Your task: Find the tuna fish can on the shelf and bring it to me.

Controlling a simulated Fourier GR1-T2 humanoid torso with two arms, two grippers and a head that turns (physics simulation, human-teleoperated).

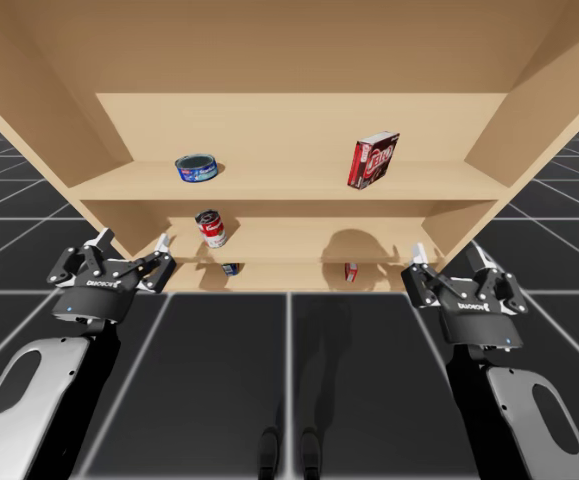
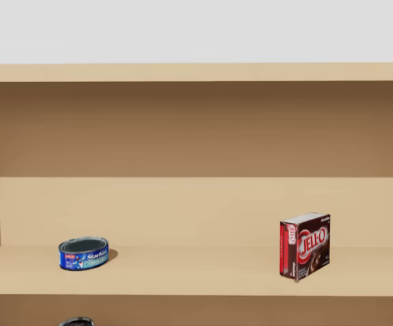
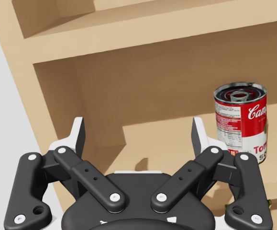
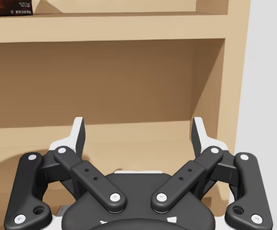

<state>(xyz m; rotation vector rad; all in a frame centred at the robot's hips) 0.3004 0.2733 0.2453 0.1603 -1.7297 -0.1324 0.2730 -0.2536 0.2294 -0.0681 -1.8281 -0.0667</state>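
Left end effector [image 3: 138, 134]: released, fingers spread wide, nothing between them.
Right end effector [image 4: 138, 134]: released as well, fingers wide and holding nothing.
Tuna can [image 2: 83, 253]: flat blue can on the upper board of the shelf [image 1: 299, 185], above and ahead of your left end effector, well apart from it.
Red-and-white can [image 3: 240, 122]: upright on the board below, ahead of your left end effector, to its right.
Dark red box [image 2: 305, 246]: upright on the upper board, above your right end effector.
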